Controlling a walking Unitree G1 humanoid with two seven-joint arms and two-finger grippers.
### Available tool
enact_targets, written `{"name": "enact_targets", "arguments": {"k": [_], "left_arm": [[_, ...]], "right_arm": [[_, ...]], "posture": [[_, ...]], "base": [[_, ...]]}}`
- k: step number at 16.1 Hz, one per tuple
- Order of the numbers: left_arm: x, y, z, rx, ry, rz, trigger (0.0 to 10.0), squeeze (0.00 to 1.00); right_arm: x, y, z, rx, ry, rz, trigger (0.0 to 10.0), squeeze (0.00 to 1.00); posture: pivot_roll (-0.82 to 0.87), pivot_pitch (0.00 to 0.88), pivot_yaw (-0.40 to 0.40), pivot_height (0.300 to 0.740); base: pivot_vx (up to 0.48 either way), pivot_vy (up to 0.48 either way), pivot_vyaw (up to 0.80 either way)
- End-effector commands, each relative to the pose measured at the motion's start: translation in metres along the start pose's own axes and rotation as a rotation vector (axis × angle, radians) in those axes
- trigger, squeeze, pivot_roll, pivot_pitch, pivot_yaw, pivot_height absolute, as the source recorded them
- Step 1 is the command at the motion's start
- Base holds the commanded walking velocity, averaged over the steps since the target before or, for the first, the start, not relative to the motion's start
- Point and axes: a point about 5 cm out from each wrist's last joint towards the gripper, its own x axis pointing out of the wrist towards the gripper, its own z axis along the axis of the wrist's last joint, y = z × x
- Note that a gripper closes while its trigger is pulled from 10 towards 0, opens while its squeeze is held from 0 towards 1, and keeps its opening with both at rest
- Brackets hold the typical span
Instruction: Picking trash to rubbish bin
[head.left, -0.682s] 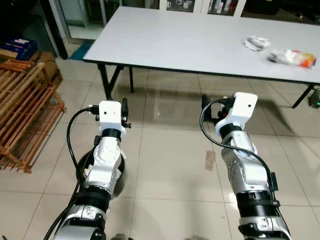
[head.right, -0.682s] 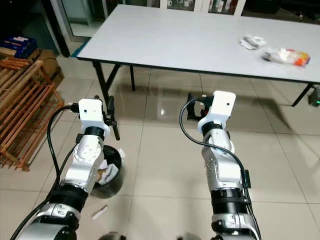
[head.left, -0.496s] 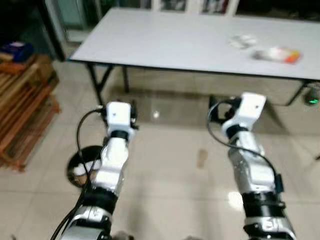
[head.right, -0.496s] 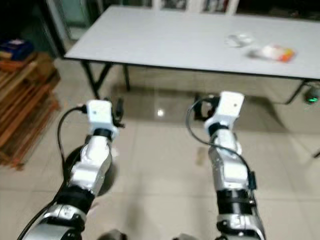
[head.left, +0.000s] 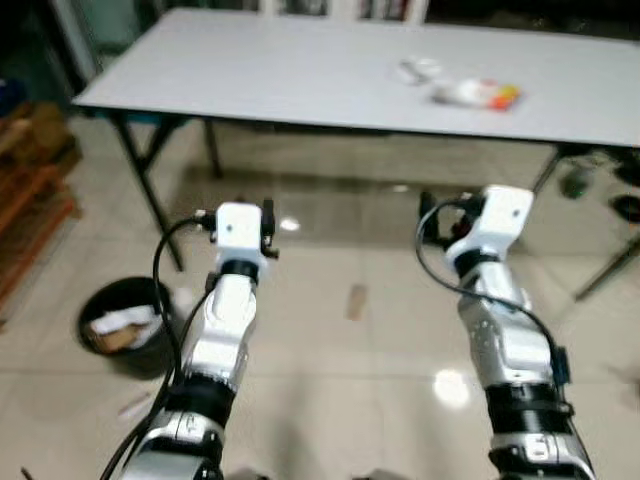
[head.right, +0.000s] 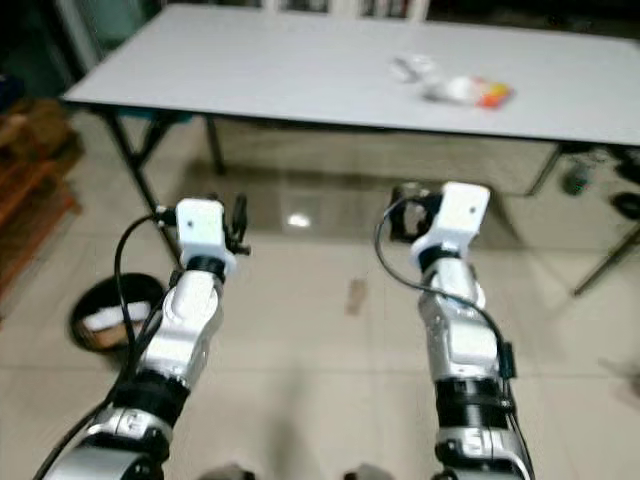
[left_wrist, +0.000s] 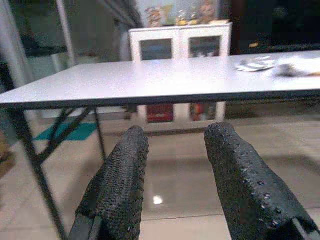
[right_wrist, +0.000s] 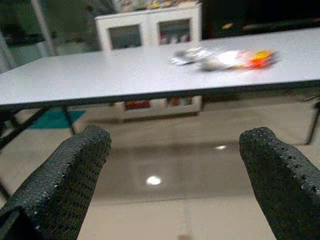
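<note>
Two silver robot arms reach forward over a pale tiled floor (head.left: 330, 400). The left gripper (left_wrist: 177, 165) holds its black fingers a little apart with nothing between them; the right gripper (right_wrist: 175, 175) is spread wide, also holding nothing. A round black rubbish bin (head.left: 122, 325) stands on the floor to the left. Farther off, crumpled white and orange-tipped plastic trash (head.left: 470, 92) lies on a long white table (head.left: 300, 70).

A long white rectangular table (head.left: 300, 70) with black folding metal legs spans twelve o'clock above glossy beige floor tiles (head.left: 330, 360). A reddish wooden slatted rack (head.left: 30, 200) sits at nine o'clock. A white glass-doored cabinet (left_wrist: 180, 47) stands beyond the table.
</note>
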Motion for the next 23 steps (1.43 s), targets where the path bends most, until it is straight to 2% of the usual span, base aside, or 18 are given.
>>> {"name": "enact_targets", "arguments": {"k": [1, 8, 14, 22, 23], "left_arm": [[-0.001, 0.008, -0.002, 0.011, 0.012, 0.022, 10.0, 0.00], [0.000, 0.008, -0.001, 0.007, 0.004, 0.016, 10.0, 0.00], [-0.003, 0.002, -0.008, -0.004, 0.045, -0.036, 10.0, 0.00], [-0.005, 0.002, -0.012, -0.005, 0.074, -0.052, 10.0, 0.00], [-0.005, 0.001, -0.010, -0.008, 0.052, -0.051, 10.0, 0.00]], "right_arm": [[0.001, 0.008, 0.001, 0.012, -0.002, 0.023, 10.0, 0.00], [0.002, 0.010, 0.000, 0.012, 0.001, 0.033, 10.0, 0.00], [0.002, 0.011, -0.004, 0.002, 0.023, 0.046, 10.0, 0.00], [0.002, 0.007, -0.003, 0.004, 0.016, 0.030, 10.0, 0.00], [0.002, 0.007, -0.003, 0.006, 0.016, 0.028, 10.0, 0.00]], "posture": [[-0.05, 0.070, -0.010, 0.740], [-0.05, 0.058, -0.010, 0.740], [-0.04, 0.060, -0.010, 0.740], [-0.04, 0.065, -0.012, 0.740], [-0.04, 0.065, -0.012, 0.740]], "base": [[0.000, -0.480, 0.00], [0.000, -0.463, 0.00], [0.000, 0.000, 0.00], [0.000, 0.000, 0.00], [0.000, 0.000, 0.00]]}}
